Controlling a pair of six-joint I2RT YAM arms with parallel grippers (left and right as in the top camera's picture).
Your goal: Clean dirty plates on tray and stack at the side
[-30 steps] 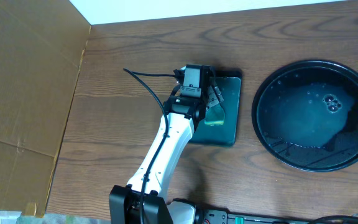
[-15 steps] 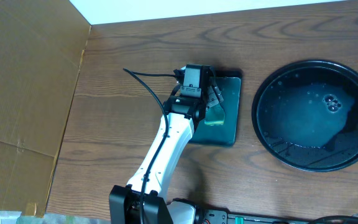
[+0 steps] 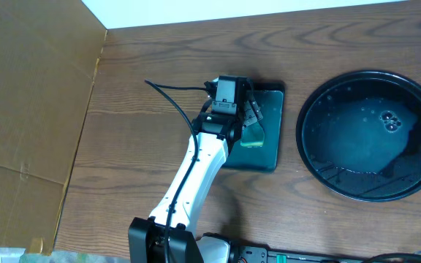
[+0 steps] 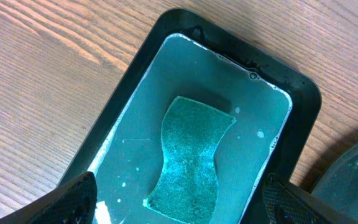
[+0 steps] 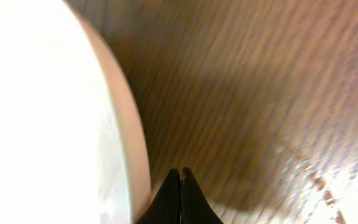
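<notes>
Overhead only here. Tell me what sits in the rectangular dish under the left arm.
Observer: Left wrist view shows a teal sponge lying flat in the dish, in teal liquid.
Operator: Report the left fingers.
Observer: The left gripper is open; its fingers stand either side of the sponge's near end, apart from it.
Operator: Locate the right arm; it's outside my view.
Observer: Right wrist view shows the right gripper shut, empty, beside the rim of a white plate, above the wooden table.
</notes>
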